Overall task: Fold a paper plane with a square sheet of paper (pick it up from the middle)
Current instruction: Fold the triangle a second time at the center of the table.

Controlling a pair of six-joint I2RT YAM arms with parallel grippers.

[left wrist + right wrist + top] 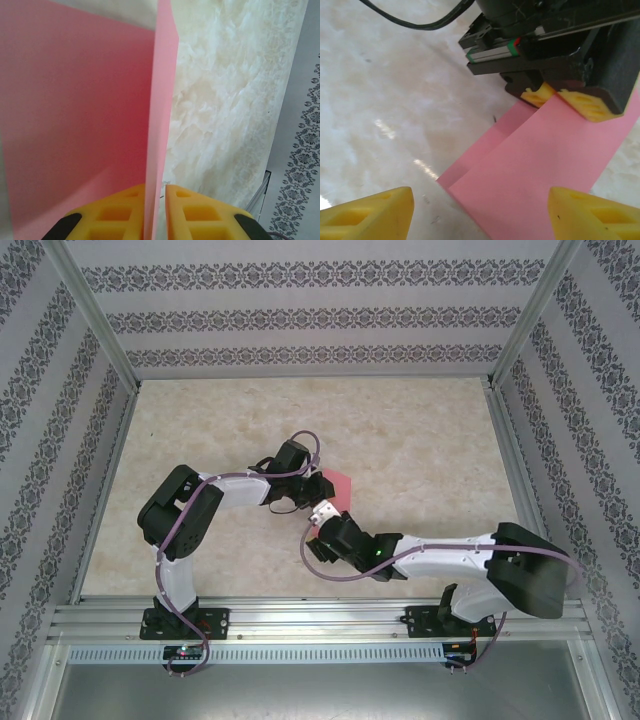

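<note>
pink sheet standing loose between the left fingers: slip and skewed crease are the risks

pink, thin and partly folded, the square sheet of paper [535, 165] stands loosely between the slightly open left fingers, with two layers showing slightly offset from each other. in my judgement the layers could slide apart, or the sheet could swing, when the other arm closes in, and that would give a crooked crease. fingers this loose might also let the paper slip out. fingers that shut before they line up with the fold would crumple it.

left end effector [164, 192]: yellow fingers slightly open, not pinching the sheet, which stands upright between them with a broad flap fanning out to one side.

right end effector [480, 210]: spread wide, one finger on either side of the sheet, holding nothing; no contact is visible.

location: the sheet sits near the middle of the desk [420, 440], between the two end effectors. whether its lower edge rests on the desk cannot be told.
</note>
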